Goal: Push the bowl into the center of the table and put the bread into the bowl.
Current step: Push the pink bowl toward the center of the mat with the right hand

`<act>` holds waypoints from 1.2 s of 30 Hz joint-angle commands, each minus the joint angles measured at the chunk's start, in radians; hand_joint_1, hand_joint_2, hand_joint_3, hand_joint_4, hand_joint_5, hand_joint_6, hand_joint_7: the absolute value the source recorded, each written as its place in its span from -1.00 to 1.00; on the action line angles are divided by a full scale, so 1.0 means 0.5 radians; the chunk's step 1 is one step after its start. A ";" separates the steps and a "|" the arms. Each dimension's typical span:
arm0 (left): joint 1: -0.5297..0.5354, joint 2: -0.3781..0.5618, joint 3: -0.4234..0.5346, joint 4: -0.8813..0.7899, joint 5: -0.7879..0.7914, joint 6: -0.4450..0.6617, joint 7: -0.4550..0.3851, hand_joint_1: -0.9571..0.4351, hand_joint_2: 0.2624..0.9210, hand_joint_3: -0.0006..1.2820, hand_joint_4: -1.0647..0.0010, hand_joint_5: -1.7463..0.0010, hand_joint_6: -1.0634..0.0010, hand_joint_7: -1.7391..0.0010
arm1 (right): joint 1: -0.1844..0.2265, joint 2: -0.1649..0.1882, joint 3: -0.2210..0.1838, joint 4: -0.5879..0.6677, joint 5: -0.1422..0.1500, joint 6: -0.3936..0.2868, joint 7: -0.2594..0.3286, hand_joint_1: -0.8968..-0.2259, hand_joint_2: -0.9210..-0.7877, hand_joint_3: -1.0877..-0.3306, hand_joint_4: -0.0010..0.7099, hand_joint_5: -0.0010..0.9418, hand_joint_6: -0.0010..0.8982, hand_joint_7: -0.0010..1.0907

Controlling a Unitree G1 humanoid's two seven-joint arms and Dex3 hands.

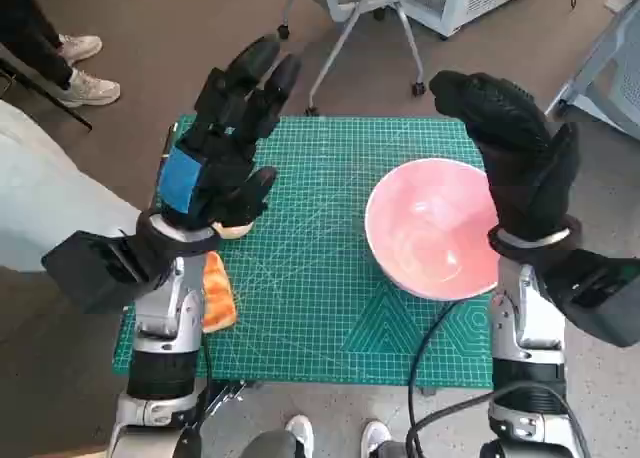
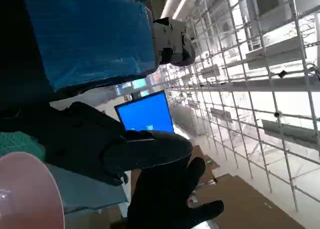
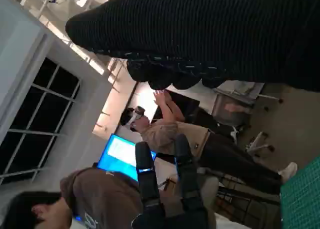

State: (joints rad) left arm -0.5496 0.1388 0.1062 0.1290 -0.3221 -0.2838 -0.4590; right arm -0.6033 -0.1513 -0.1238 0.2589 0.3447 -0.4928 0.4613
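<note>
Green cutting mat (image 1: 320, 288) fills the head view, with the pink bowl (image 1: 435, 228) at its 3 o'clock edge under the empty, loosely spread right hand (image 1: 515, 158), and the bread (image 1: 218, 293) at 8 o'clock beside the left hand (image 1: 225, 148), which hovers empty with fingers extended. The left wrist view adds a blue screen (image 2: 145, 113) and wire shelving (image 2: 250, 79) beyond the bowl's rim. Only the right wrist view shows two people (image 3: 200, 139) behind the left hand's raised fingers (image 3: 145, 174).

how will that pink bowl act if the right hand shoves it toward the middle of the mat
The pink bowl looks smooth and thin, so it probably slides easily on the green mat. A high push on its rim might tip it.
</note>
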 commanded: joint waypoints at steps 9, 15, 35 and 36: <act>-0.027 0.020 0.001 -0.022 -0.030 0.047 -0.026 -0.66 1.00 -0.26 0.77 1.00 1.00 0.44 | 0.063 -0.007 0.003 -0.007 -0.027 0.041 -0.010 -0.25 -1.00 0.04 -0.52 -0.99 -1.00 0.00; -0.031 0.028 0.000 -0.022 -0.029 0.052 -0.034 -0.65 1.00 -0.26 0.77 1.00 1.00 0.44 | 0.072 -0.004 0.001 -0.017 -0.024 0.043 -0.011 -0.25 -1.00 0.04 -0.52 -0.99 -1.00 0.01; -0.035 0.031 -0.001 -0.023 -0.038 0.069 -0.057 -0.63 1.00 -0.26 0.77 1.00 1.00 0.44 | 0.078 0.003 0.000 -0.018 -0.008 0.057 -0.005 -0.26 -1.00 0.05 -0.51 -0.99 -1.00 0.03; -0.035 0.031 -0.001 -0.023 -0.039 0.069 -0.058 -0.63 1.00 -0.26 0.77 1.00 1.00 0.44 | 0.078 0.003 0.000 -0.017 -0.007 0.058 -0.005 -0.27 -1.00 0.05 -0.51 -0.99 -1.00 0.03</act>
State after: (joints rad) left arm -0.5514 0.1497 0.1060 0.1288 -0.3296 -0.2547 -0.4828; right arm -0.5860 -0.1517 -0.1228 0.2443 0.3459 -0.4813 0.4613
